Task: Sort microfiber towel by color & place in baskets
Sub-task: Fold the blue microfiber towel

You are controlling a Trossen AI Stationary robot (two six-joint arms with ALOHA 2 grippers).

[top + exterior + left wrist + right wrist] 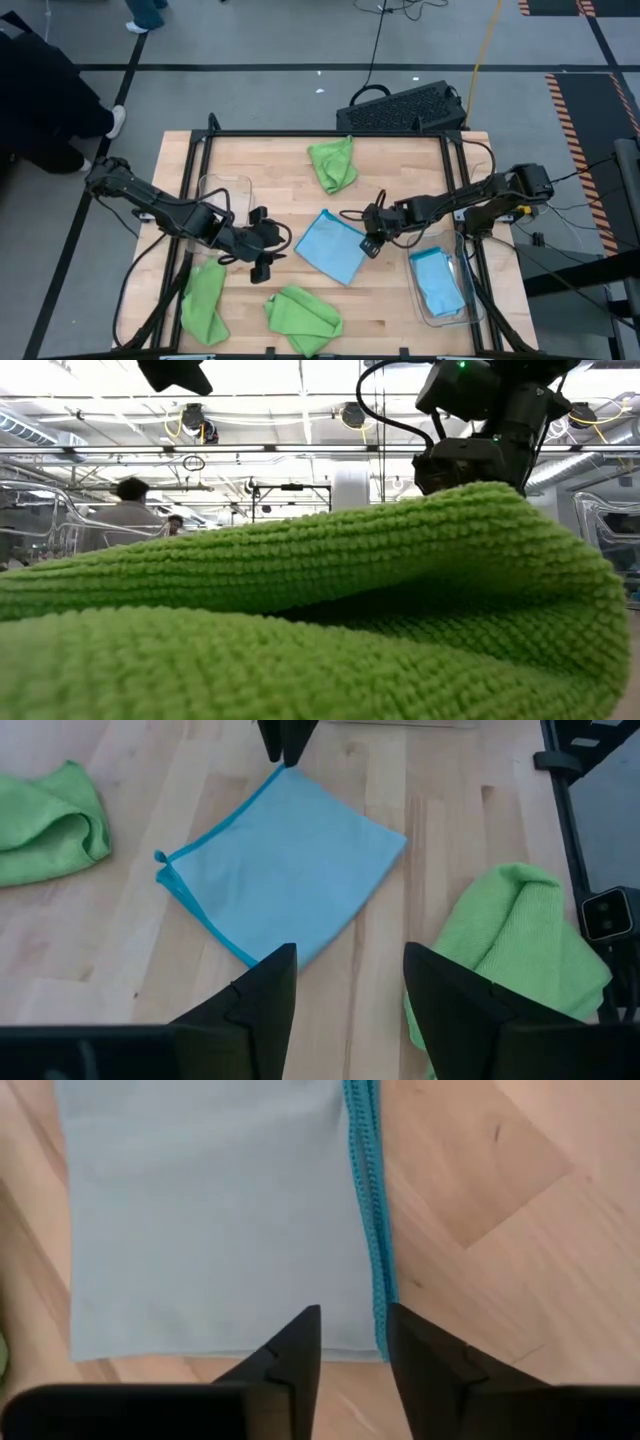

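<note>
Blue flat towel sits mid-table in the high view, and we see it between the two grippers: left gripper just beside its one edge, right gripper at its opposite corner. Beyond the right gripper, on its outer side, a clear basket holds another blue towel. Behind the left gripper stands a second clear basket, nothing visible inside. Three green towels: one well apart at the far table edge, one near the left gripper at the front edge, one beside the left arm. We also note a black crate off the table's far side.

Low view: we get mostly green towel filling the lens, a dark gripper body above it; we cannot tell which arm or its finger state here. A person shows far back in the room.

Left wrist view: fingers spread apart, nothing between them, hovering over bare wood table just short of the blue towel; green towels and lie to either side.

Right wrist view: fingers stand slightly apart, a narrow gap, over the blue towel's stitched hem; we cannot tell whether they pinch the cloth.
</note>
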